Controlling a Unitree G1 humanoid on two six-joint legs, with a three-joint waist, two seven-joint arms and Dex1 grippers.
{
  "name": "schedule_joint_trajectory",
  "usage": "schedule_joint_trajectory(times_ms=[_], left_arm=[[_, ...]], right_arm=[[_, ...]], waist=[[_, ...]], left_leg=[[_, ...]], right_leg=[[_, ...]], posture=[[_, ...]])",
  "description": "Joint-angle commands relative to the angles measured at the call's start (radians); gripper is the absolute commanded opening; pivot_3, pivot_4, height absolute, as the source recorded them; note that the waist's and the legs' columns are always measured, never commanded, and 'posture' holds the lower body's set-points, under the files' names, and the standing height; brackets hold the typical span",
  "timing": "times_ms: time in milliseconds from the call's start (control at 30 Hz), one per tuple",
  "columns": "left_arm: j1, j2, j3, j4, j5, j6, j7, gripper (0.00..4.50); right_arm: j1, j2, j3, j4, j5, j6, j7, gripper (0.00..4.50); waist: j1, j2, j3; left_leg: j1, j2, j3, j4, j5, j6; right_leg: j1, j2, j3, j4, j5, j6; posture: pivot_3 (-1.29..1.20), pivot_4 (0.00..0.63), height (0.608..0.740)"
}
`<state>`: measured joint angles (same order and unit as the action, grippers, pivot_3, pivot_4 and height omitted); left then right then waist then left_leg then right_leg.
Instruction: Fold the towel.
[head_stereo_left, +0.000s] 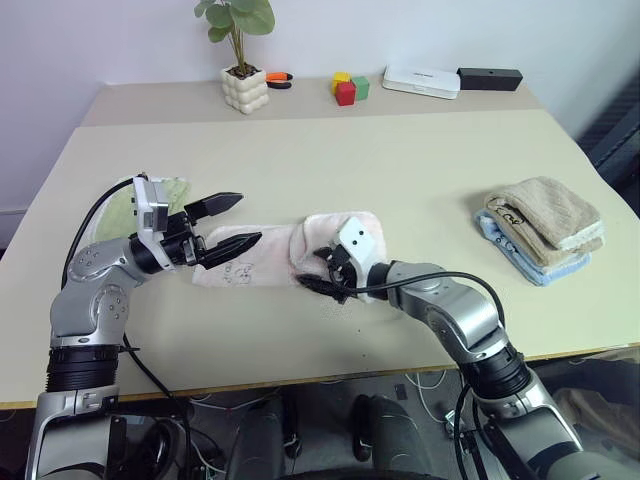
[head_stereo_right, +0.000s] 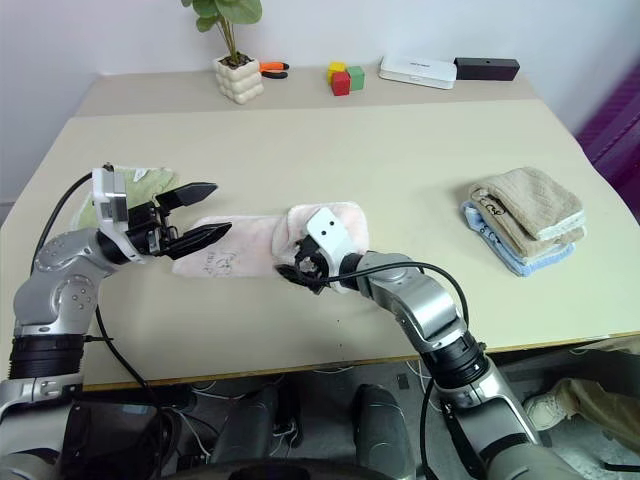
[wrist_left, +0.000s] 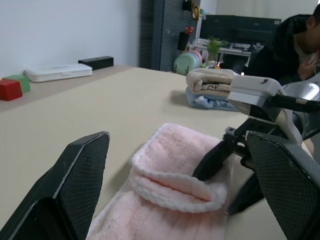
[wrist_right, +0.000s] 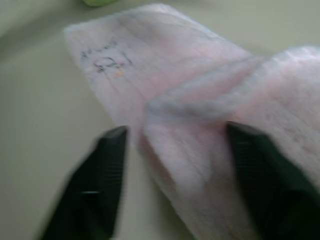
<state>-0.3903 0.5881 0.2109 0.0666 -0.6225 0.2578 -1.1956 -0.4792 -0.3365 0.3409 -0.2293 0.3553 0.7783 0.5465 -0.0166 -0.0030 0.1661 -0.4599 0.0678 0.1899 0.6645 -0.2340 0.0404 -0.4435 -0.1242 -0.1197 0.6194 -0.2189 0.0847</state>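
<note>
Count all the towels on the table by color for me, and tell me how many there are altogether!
Pink towel: 1
Light green towel: 1
Beige-tan towel: 1
Light blue towel: 1
Total: 4 towels

Two silver-grey metal arms with rounded joint housings and ribbed black cuffs. Loose black cables loop beside each arm. The left gripper (head_stereo_left: 232, 222) and right gripper (wrist_right: 175, 150) have tapered, textured black fingers behind white wrist camera blocks.
</note>
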Motion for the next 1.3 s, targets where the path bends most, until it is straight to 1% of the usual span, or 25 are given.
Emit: schedule_joint_trajectory(times_ms=[33, 100, 167, 300, 400, 433, 467, 500, 567, 600, 633, 700, 733, 867, 933, 1000, 1033, 1100, 1167, 1233, 1300], left_arm=[[-0.019, 0.006, 0.007, -0.013, -0.01, -0.006, -0.004, 4.5], [-0.02, 0.008, 0.007, -0.006, -0.008, -0.01, -0.008, 4.5], [-0.021, 0.009, 0.007, 0.011, -0.003, -0.019, -0.017, 4.5], [-0.039, 0.007, 0.003, 0.044, 0.004, -0.032, -0.031, 4.5], [-0.061, 0.0, 0.003, 0.07, -0.004, -0.022, -0.036, 4.5], [-0.062, -0.014, 0.002, 0.065, -0.015, -0.008, -0.022, 4.5], [-0.056, -0.027, 0.0, 0.053, -0.024, 0.004, -0.012, 4.5], [-0.044, -0.04, -0.006, 0.036, -0.028, 0.014, 0.0, 4.5], [-0.021, -0.052, -0.008, 0.022, -0.021, 0.014, 0.006, 4.5], [-0.007, -0.058, -0.012, 0.005, -0.016, 0.016, 0.015, 4.5], [0.003, -0.061, -0.012, -0.008, -0.015, 0.019, 0.021, 4.5], [0.021, -0.052, 0.004, -0.019, -0.026, 0.03, 0.022, 4.5], [0.033, -0.053, 0.011, -0.037, -0.034, 0.04, 0.037, 4.5], [0.098, -0.048, 0.063, -0.111, -0.101, 0.128, 0.112, 4.5], [0.138, -0.051, 0.099, -0.155, -0.155, 0.193, 0.172, 4.5], [0.195, -0.068, 0.128, -0.242, -0.233, 0.277, 0.257, 4.5], [0.22, -0.074, 0.156, -0.272, -0.28, 0.316, 0.304, 4.5], [0.273, -0.091, 0.229, -0.327, -0.436, 0.42, 0.435, 4.5], [0.319, -0.108, 0.288, -0.357, -0.572, 0.489, 0.556, 4.5], [0.366, -0.121, 0.328, -0.372, -0.671, 0.526, 0.656, 4.5], [0.431, -0.161, 0.347, -0.408, -0.748, 0.534, 0.775, 4.5]], right_arm=[[-0.01, 0.0, -0.048, -0.046, 0.015, -0.058, 0.039, 4.46], [-0.016, 0.004, -0.091, -0.055, 0.031, -0.105, 0.058, 4.46], [-0.038, 0.022, -0.167, -0.059, 0.095, -0.113, 0.079, 4.46], [-0.084, 0.073, -0.304, -0.014, 0.188, -0.111, 0.059, 4.46], [-0.112, 0.107, -0.366, 0.059, 0.188, -0.146, 0.018, 4.46], [-0.117, 0.108, -0.374, 0.095, 0.157, -0.18, -0.001, 3.95], [-0.116, 0.1, -0.362, 0.128, 0.109, -0.225, -0.012, 3.68], [-0.11, 0.09, -0.343, 0.159, 0.062, -0.273, -0.017, 3.29], [-0.101, 0.105, -0.322, 0.198, 0.026, -0.328, -0.023, 2.12], [-0.093, 0.113, -0.319, 0.211, 0.019, -0.347, -0.018, 1.77], [-0.085, 0.117, -0.311, 0.221, 0.01, -0.366, -0.012, 1.12], [-0.07, 0.133, -0.276, 0.251, -0.025, -0.411, -0.006, 0.14], [-0.059, 0.133, -0.258, 0.272, -0.042, -0.44, 0.011, 0.05], [-0.025, 0.18, -0.2, 0.339, -0.069, -0.52, 0.056, 0.05], [-0.015, 0.188, -0.154, 0.391, -0.127, -0.567, 0.053, 0.05], [-0.005, 0.175, -0.106, 0.453, -0.197, -0.646, 0.066, 0.05], [-0.005, 0.185, -0.096, 0.488, -0.214, -0.669, 0.06, 0.05], [-0.021, 0.201, -0.079, 0.58, -0.274, -0.711, 0.007, 0.05], [-0.036, 0.214, -0.057, 0.645, -0.319, -0.745, -0.013, 0.05], [-0.043, 0.239, -0.049, 0.67, -0.324, -0.759, -0.008, 0.05], [-0.042, 0.258, -0.041, 0.677, -0.329, -0.762, 0.008, 0.05]], waist=[[0.0, 0.0, 0.0], [0.0, 0.0, 0.0], [0.001, 0.0, 0.0], [0.0, 0.0, 0.0], [0.003, 0.0, 0.0], [0.003, 0.0, 0.0], [0.002, 0.0, 0.0], [0.002, 0.0, 0.0], [-0.001, 0.0, 0.0], [-0.003, 0.0, 0.0], [-0.005, 0.0, 0.0], [-0.006, 0.0, 0.0], [-0.008, 0.0, 0.0], [-0.008, 0.0, 0.0], [-0.01, 0.0, 0.0], [-0.01, 0.0, 0.0], [-0.01, 0.0, 0.0], [-0.01, 0.0, 0.0], [-0.016, -0.001, -0.001], [-0.025, -0.001, -0.001], [-0.029, -0.002, -0.002]], left_leg=[[0.0, 0.0, 0.0, 0.0, 0.0, 0.0], [0.0, 0.0, 0.0, 0.0, 0.0, -0.001], [0.0, 0.0, 0.0, 0.0, 0.0, -0.001], [0.0, -0.001, 0.0, 0.0, 0.0, 0.0], [0.0, 0.0, 0.0, 0.0, 0.001, 0.0], [0.0, 0.0, 0.0, 0.0, 0.001, -0.001], [0.0, 0.0, 0.0, 0.0, 0.001, -0.001], [0.0, -0.001, 0.0, 0.0, 0.001, -0.001], [0.0, -0.001, 0.0, 0.0, 0.001, 0.0], [0.0, -0.001, 0.0, 0.0, 0.002, 0.0], [0.0, -0.001, 0.0, 0.0, 0.002, -0.001], [0.001, -0.001, 0.0, 0.0, 0.003, -0.002], [0.001, -0.001, 0.0, 0.0, 0.003, -0.003], [0.002, 0.0, -0.001, 0.0, 0.004, -0.004], [0.002, 0.0, -0.001, 0.0, 0.004, -0.004], [0.003, 0.001, -0.002, 0.0, 0.004, -0.004], [0.003, 0.0, -0.002, 0.0, 0.004, -0.004], [0.003, 0.001, -0.003, 0.0, 0.004, -0.004], [0.004, 0.001, -0.003, 0.0, 0.004, -0.004], [0.01, 0.001, -0.004, 0.0, 0.004, -0.006], [0.018, 0.002, -0.004, -0.002, 0.002, -0.007]], right_leg=[[0.0, 0.0, 0.0, 0.0, 0.0, 0.0], [0.0, 0.0, 0.0, 0.0, 0.0, 0.0], [0.0, 0.0, 0.0, 0.0, 0.0, 0.0], [0.0, 0.001, 0.0, 0.0, 0.0, 0.0], [0.0, 0.002, 0.0, 0.001, 0.0, 0.0], [0.0, 0.002, 0.0, 0.001, 0.0, 0.0], [0.0, 0.002, 0.0, 0.001, 0.0, 0.0], [0.0, 0.002, 0.0, 0.001, 0.0, 0.0], [0.0, 0.002, 0.0, 0.001, 0.0, 0.0], [0.0, 0.002, 0.0, 0.001, 0.0, 0.001], [0.0, 0.003, 0.0, 0.002, 0.0, 0.001], [0.0, 0.003, 0.0, 0.005, 0.0, 0.001], [-0.001, 0.003, 0.0, 0.006, 0.0, 0.001], [-0.001, 0.003, 0.0, 0.009, 0.0, 0.001], [-0.001, 0.003, 0.0, 0.01, 0.0, 0.0], [-0.001, 0.003, 0.0, 0.01, 0.0, 0.0], [-0.001, 0.003, 0.0, 0.01, 0.0, 0.001], [0.0, 0.002, 0.0, 0.01, 0.0, 0.0], [0.001, 0.002, 0.0, 0.01, 0.0, 0.0], [0.006, 0.002, 0.0, 0.01, 0.0, 0.0], [0.013, 0.002, 0.0, 0.009, -0.002, -0.002]], posture=[[0.0, 0.15, 0.74], [0.0, 0.15, 0.74], [0.0, 0.15, 0.74], [0.0, 0.15, 0.74], [0.0, 0.15, 0.74], [0.0, 0.15, 0.74], [0.0, 0.15, 0.74], [0.0, 0.15, 0.74], [0.0, 0.15, 0.74], [0.0, 0.15, 0.74], [0.0, 0.15, 0.74], [0.0, 0.15, 0.74], [0.0, 0.15, 0.74], [0.0, 0.15, 0.74], [0.0, 0.15, 0.74], [0.0, 0.15, 0.74], [0.0, 0.15, 0.74], [0.0, 0.15, 0.74], [0.0, 0.15, 0.74], [0.0, 0.15, 0.74], [0.0, 0.15, 0.74]])
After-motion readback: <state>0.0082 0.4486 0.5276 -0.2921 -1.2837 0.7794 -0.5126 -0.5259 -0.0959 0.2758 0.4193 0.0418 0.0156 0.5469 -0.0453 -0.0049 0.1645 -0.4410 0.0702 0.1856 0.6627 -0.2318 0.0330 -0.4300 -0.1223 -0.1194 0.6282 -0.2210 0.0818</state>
